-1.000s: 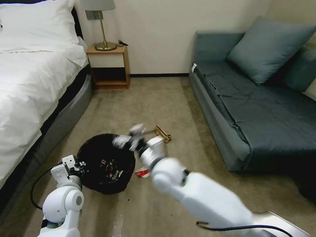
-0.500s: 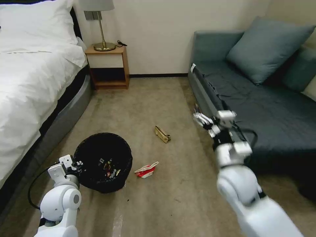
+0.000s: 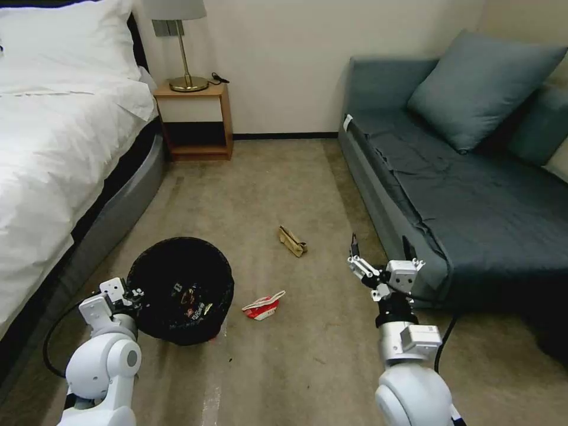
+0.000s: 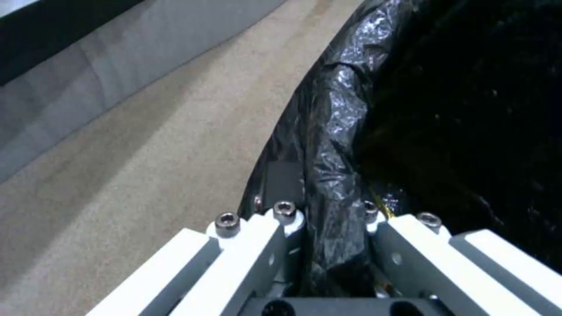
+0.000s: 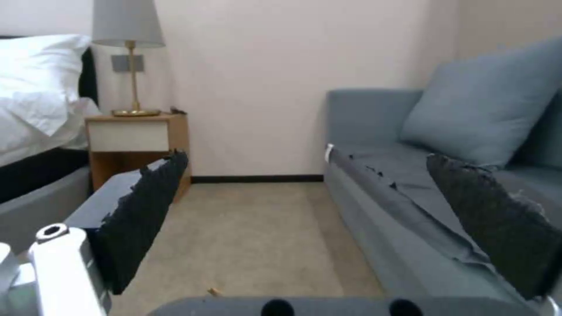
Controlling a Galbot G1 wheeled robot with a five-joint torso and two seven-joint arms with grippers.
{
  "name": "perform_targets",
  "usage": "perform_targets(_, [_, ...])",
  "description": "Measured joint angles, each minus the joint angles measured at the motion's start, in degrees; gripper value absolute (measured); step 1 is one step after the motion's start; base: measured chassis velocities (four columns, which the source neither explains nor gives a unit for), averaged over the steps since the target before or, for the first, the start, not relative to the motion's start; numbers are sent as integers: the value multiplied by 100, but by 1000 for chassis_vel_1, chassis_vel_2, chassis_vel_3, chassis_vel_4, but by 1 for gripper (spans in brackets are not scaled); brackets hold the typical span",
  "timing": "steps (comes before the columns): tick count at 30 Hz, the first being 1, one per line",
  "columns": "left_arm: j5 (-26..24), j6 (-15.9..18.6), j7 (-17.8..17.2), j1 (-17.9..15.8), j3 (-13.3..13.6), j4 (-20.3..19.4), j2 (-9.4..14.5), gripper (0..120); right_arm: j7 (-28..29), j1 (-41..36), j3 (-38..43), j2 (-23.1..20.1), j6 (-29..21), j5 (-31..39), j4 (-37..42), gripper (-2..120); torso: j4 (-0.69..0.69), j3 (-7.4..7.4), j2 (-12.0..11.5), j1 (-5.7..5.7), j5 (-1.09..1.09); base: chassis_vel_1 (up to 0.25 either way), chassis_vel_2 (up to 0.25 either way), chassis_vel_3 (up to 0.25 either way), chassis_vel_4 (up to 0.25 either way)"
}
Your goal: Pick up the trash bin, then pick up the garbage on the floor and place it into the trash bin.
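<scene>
The trash bin (image 3: 177, 278), round and lined with a crinkly black bag (image 4: 333, 131), sits on the carpet at the lower left. My left gripper (image 3: 129, 294) (image 4: 325, 215) is shut on its left rim. Some litter (image 3: 190, 300) lies inside the bin. Two pieces of garbage are on the floor: a red-and-white carton (image 3: 262, 306) just right of the bin and a tan paper bag (image 3: 292, 241) farther off. My right gripper (image 3: 380, 247) (image 5: 316, 210) hangs open and holds nothing, near the sofa's front edge, right of both pieces.
A bed (image 3: 53, 154) runs along the left, with a wooden nightstand (image 3: 195, 121) and a lamp (image 3: 180, 47) at the wall. A blue-grey sofa (image 3: 473, 201) with a cushion (image 3: 479, 89) fills the right side. Open carpet (image 3: 266, 183) lies between them.
My right arm swung from above the bin to the right and rose a little near the sofa, gripper open. The left gripper kept its hold on the bin rim.
</scene>
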Motion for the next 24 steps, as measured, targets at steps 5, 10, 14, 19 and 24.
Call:
perform_targets(5, [-3, 0, 0, 0, -8, -7, -5, 2, -49, 29, -24, -32, 37, 5, -73, 100, 0, 0, 0, 0, 0, -25, 17, 25, -22])
perform_targets(10, [-5, 0, -1, -12, -9, -2, -19, 2, -72, 79, -42, -62, 43, 27, -139, 100, 0, 0, 0, 0, 0, -110, 111, 123, -102])
perform_targets(14, [-4, 1, -2, -37, -5, 17, -20, 2, -83, 103, -70, -73, 42, 36, -186, 100, 0, 0, -1, 0, 0, -193, 190, 210, -183])
perform_targets(19, [-4, 1, -3, -63, -3, 46, -17, 2, -86, 151, -95, -82, 46, 44, -261, 100, 0, 1, -1, 0, -1, -238, 227, 232, -232])
perform_targets(24, [-3, 1, -4, -72, 5, 72, -14, 2, -188, 265, -117, -127, 141, 84, -376, 100, -1, 1, -1, 0, 0, -207, 202, 226, -217])
